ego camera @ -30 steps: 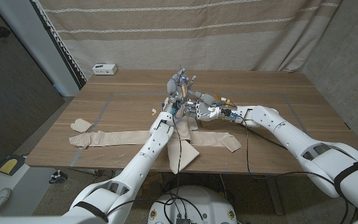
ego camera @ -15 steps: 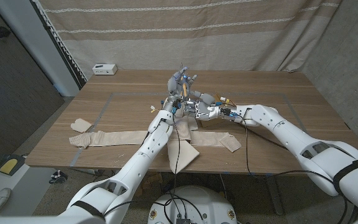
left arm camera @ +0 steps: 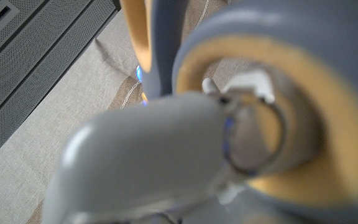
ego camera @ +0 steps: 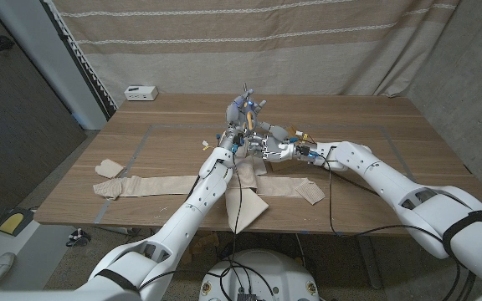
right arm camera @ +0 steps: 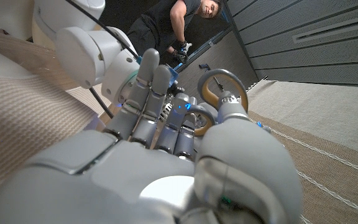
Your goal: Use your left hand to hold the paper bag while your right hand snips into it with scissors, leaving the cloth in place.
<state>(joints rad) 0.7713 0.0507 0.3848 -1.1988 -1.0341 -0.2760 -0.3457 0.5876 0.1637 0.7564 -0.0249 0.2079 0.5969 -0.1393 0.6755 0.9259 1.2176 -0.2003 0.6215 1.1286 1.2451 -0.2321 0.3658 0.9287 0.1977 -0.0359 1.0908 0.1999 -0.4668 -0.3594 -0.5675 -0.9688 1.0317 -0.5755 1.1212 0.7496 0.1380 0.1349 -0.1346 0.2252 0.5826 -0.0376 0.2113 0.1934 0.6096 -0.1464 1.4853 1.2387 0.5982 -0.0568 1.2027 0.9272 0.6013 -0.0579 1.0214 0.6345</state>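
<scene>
- The flat tan paper bag [ego camera: 253, 209] lies on the wooden worktop [ego camera: 392, 134], on the robot's side of both hands. It runs under the left forearm, and its near end hangs over the worktop's edge.
- The scissors with grey handles and orange-lined loops [ego camera: 245, 109] stand upright just beyond the two hands, blades uppermost.
- The left hand [ego camera: 234, 144] is raised off the worktop right beside the scissors. In the left wrist view one grey finger [left arm camera: 142, 155] curls across the blurred loops [left arm camera: 291, 93]. I cannot tell whether it grips them.
- The right hand [ego camera: 268, 149] meets the left hand. Its fingers [right arm camera: 148, 99] reach up side by side and its thumb tip sits at one loop [right arm camera: 219, 81]. A firm grasp cannot be made out.
- The long beige cloth [ego camera: 153, 186] stretches across the worktop beneath the left arm and crosses the bag.
- A small tan scrap [ego camera: 109, 169] lies well out past the left arm.
- A small white box [ego camera: 141, 92] sits at the far corner, well apart from the hands.
</scene>
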